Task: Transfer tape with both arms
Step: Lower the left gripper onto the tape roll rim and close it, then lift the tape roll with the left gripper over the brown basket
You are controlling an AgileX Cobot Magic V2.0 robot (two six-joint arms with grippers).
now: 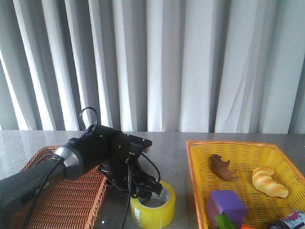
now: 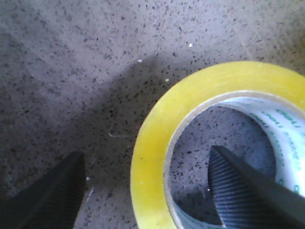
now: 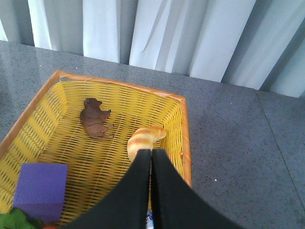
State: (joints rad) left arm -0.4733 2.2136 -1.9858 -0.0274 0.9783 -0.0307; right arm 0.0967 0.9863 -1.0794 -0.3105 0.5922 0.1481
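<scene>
The yellow tape roll [image 1: 153,208] lies flat on the grey table between the two baskets. My left arm [image 1: 90,152] reaches down over it. In the left wrist view the left gripper [image 2: 145,191] is open and straddles the roll's wall [image 2: 148,162]: one finger [image 2: 52,191] is outside the roll, the other [image 2: 243,191] is inside the white printed core. The right arm is out of the front view. In the right wrist view the right gripper [image 3: 151,155] is shut and empty, above the yellow basket [image 3: 184,125].
A brown wicker basket [image 1: 71,200] stands at the left, beside the tape. The yellow basket [image 1: 193,157] at the right holds a brown animal toy [image 1: 222,168], a croissant toy [image 1: 268,181], a purple block [image 1: 226,204] and other items. Curtains hang behind the table.
</scene>
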